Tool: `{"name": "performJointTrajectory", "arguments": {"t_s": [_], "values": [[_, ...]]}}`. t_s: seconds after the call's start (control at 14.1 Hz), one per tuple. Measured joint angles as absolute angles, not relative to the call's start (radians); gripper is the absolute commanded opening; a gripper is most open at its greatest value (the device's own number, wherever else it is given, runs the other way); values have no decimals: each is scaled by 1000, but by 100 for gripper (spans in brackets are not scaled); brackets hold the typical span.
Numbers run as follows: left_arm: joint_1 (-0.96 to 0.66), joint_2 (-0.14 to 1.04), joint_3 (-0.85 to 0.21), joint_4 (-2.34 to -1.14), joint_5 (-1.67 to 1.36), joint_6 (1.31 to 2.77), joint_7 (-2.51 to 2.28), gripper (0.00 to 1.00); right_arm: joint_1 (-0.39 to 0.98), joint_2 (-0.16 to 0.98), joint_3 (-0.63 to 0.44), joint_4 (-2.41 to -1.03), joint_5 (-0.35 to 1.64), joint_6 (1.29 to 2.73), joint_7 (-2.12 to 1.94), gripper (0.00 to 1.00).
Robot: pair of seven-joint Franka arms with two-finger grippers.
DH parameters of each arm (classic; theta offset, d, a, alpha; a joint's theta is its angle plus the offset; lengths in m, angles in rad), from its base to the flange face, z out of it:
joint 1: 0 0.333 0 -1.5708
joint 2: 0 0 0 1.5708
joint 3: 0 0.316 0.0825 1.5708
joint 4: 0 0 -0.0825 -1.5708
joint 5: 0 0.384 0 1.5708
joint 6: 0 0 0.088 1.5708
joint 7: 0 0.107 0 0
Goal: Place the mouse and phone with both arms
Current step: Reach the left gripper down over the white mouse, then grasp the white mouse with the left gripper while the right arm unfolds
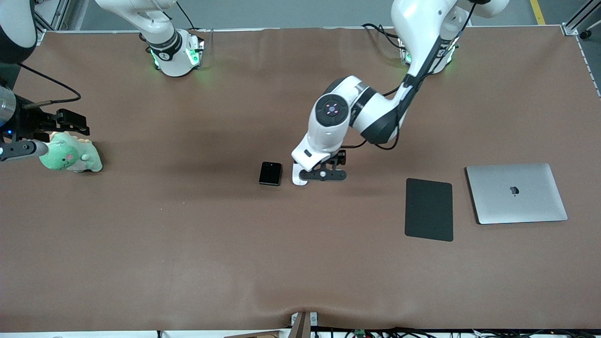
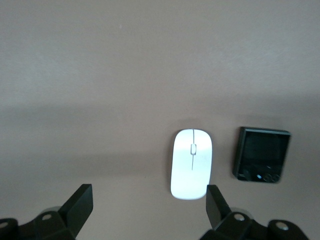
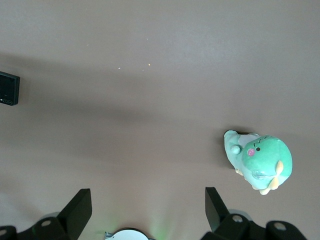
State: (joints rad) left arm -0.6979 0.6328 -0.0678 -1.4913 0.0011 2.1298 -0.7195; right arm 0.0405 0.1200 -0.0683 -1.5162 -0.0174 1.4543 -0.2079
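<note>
The white mouse (image 1: pixel 299 179) lies mid-table, partly hidden under the left arm's hand; the left wrist view shows all of it (image 2: pixel 191 164). The black folded phone (image 1: pixel 270 173) (image 2: pixel 261 155) lies close beside it, toward the right arm's end, and also shows at the edge of the right wrist view (image 3: pixel 9 88). My left gripper (image 1: pixel 324 180) (image 2: pixel 150 200) hangs open and empty over the table, with its fingers well above the mouse. My right gripper (image 1: pixel 75 124) (image 3: pixel 148 200) is open and empty over the table's end, above the green toy.
A green plush toy (image 1: pixel 70 157) (image 3: pixel 260 162) sits at the right arm's end. A flat black pad (image 1: pixel 429 209) and a closed silver laptop (image 1: pixel 516 192) lie side by side toward the left arm's end. The brown table cover (image 1: pixel 188 258) spans most of the view.
</note>
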Motion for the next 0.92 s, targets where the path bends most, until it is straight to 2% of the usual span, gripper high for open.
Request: {"name": "performJointTrajectory", "arguments": {"t_s": [0.43,0.92], "values": [[-773,784,-66,-1462,20,2270,-806,100,41,157,-68,-1513,-17,1449,-209,100],[-781,852,-62,-1454,20,2339,-806,100,49,195,-60,-1512,-16,1412,-210,100]]}}
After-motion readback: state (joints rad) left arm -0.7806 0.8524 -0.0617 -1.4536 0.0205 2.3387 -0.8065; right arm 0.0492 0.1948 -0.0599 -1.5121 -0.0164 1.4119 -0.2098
